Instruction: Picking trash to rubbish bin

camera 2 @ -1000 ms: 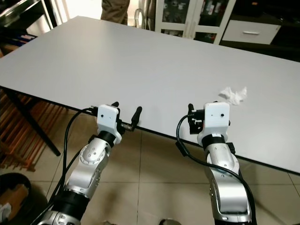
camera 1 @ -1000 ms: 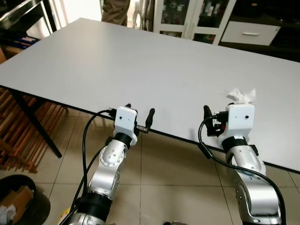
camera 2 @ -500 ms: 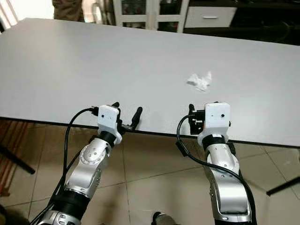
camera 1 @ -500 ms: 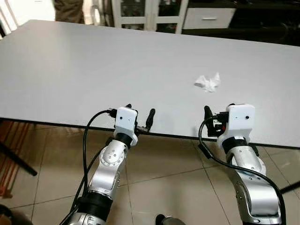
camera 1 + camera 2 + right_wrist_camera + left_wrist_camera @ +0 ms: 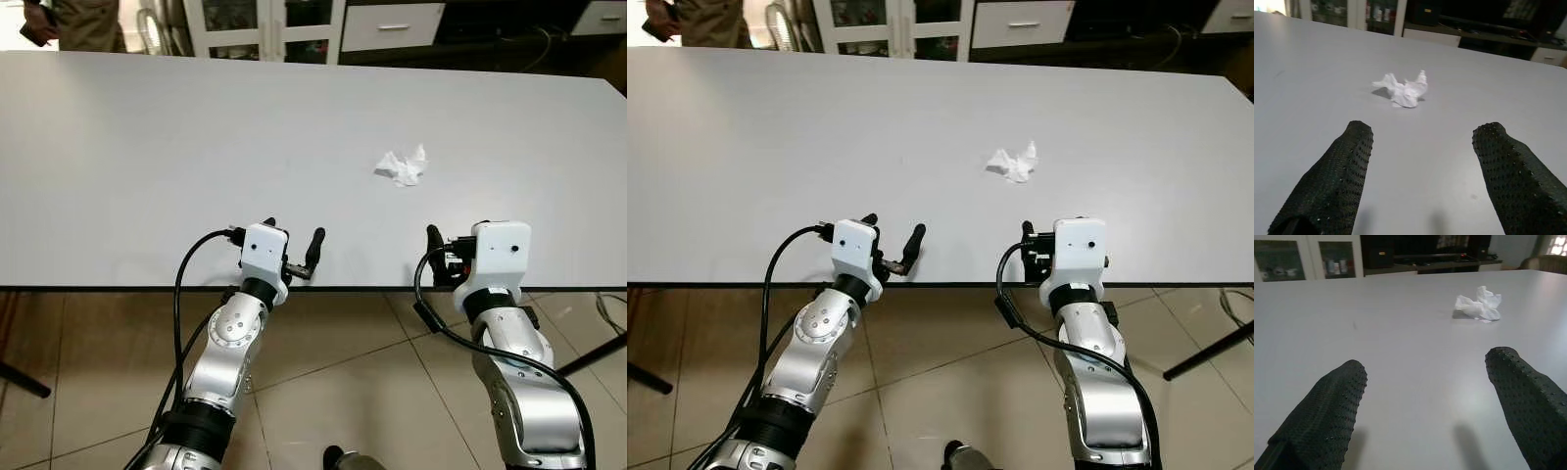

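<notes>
A crumpled white tissue (image 5: pixel 402 166) lies on the wide pale grey table (image 5: pixel 147 147), well in from the near edge. Both arms are held out level at the table's near edge. My left gripper (image 5: pixel 292 233) is open with nothing between its fingers; the tissue (image 5: pixel 1479 304) lies ahead of it and off to the right. My right gripper (image 5: pixel 1425 129) is open too and empty. The tissue (image 5: pixel 1402 89) lies ahead of it, roughly in line with the gap between its fingers, some way beyond the fingertips (image 5: pixel 1359 132).
A person (image 5: pixel 78 20) stands beyond the table's far left corner. White cabinets with glass doors (image 5: pixel 265 15) and a drawer unit (image 5: pixel 392 20) line the back wall. Tiled floor (image 5: pixel 323 362) lies below the arms, and a black table leg (image 5: pixel 598 352) slants at the right.
The whole view has swung, so the camera moved: the table edge now runs square across and the tissue sits more centred ahead. Both arms keep their pose, grippers still open.
</notes>
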Controlling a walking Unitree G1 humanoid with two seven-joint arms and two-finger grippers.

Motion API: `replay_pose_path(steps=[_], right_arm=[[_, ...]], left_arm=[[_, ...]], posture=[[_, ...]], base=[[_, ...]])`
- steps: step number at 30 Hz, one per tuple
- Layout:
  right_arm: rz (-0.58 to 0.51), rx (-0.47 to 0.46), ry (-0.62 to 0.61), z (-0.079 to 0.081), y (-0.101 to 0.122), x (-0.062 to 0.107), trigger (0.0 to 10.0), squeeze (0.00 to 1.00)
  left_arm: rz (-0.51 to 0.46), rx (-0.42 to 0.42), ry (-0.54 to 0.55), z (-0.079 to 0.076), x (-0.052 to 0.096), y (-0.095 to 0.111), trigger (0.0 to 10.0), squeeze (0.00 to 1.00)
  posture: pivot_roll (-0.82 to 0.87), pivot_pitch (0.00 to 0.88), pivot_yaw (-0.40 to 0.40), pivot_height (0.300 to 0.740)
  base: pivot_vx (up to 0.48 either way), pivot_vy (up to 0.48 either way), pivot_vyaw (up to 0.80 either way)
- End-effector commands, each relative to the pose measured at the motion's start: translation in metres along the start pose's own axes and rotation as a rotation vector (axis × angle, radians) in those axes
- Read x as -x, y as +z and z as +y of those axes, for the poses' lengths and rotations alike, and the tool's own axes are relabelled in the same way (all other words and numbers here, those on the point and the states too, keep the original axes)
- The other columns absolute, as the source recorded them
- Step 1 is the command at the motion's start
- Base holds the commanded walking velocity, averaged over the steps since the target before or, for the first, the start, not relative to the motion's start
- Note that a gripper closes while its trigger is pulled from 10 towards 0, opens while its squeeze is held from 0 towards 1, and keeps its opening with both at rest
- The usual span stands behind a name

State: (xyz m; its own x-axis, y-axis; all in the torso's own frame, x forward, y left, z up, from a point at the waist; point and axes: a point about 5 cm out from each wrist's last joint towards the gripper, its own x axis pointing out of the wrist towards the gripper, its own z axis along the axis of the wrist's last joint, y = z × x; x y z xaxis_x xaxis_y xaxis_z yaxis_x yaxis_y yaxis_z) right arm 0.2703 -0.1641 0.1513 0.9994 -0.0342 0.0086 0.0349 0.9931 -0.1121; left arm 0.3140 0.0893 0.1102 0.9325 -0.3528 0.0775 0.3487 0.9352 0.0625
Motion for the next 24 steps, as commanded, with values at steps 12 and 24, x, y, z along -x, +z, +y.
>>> replay_pose_path(steps=[12,24], right_arm=[[0.018,-0.001,-0.026,-0.0032,-0.0034,0.0043,10.0,0.00],[0.010,-0.008,-0.035,-0.0026,-0.0034,0.0072,10.0,0.00]], left_arm=[[0.002,-0.008,-0.033,-0.0054,-0.0012,0.0003,10.0,0.00],[0.004,-0.019,-0.055,-0.0078,-0.0016,0.0000,10.0,0.00]], posture=[[-0.11,0.071,-0.029,0.740],[-0.12,0.078,-0.017,0.740]], base=[[0.000,0.000,-0.77],[0.340,0.000,-0.19]])
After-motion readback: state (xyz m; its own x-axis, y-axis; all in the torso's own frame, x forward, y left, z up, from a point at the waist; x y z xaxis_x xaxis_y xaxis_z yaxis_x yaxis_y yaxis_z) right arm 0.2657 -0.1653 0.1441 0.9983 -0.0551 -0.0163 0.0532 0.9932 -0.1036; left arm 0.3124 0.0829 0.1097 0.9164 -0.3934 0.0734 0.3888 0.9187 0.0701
